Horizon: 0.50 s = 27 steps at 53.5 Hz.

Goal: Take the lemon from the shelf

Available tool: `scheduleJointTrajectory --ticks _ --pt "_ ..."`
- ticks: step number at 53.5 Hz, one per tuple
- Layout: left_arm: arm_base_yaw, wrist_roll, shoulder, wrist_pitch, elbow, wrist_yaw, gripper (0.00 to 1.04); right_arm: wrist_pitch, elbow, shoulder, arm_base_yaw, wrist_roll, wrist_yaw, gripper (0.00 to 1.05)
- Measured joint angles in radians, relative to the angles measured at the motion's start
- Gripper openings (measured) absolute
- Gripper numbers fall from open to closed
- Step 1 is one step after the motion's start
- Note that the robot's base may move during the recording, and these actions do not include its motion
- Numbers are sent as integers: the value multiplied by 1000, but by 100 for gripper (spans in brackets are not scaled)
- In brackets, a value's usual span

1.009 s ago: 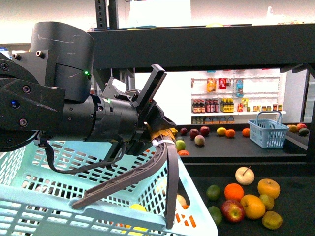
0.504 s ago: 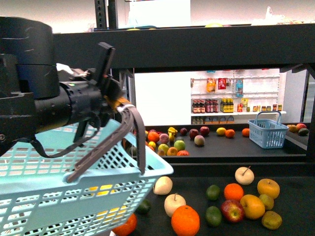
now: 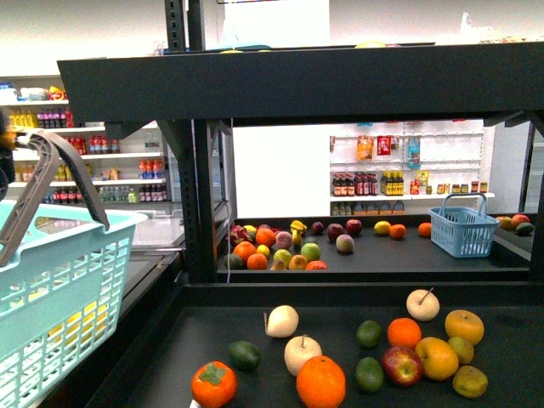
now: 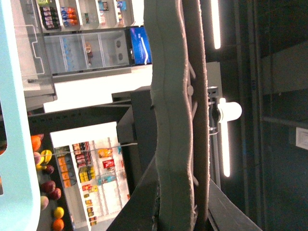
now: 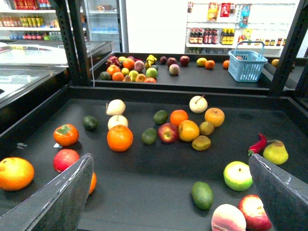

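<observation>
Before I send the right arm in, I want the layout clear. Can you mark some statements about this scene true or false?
1. The right gripper is open and holds nothing. True.
2. A small blue basket stands on the far deck of the shelf. True.
3. The chilli lies inside that basket. False: it lies on the near deck, beside the pear.
4. The large light-blue basket sits among the fruit. False: it is off to the left of the shelf.
</observation>
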Motion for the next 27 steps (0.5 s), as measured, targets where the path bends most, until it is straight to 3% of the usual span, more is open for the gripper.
scheduleJointTrajectory --ticks 27 --pt "122 -87 208 179 19 36 10 0 0 0 0 3 0 97"
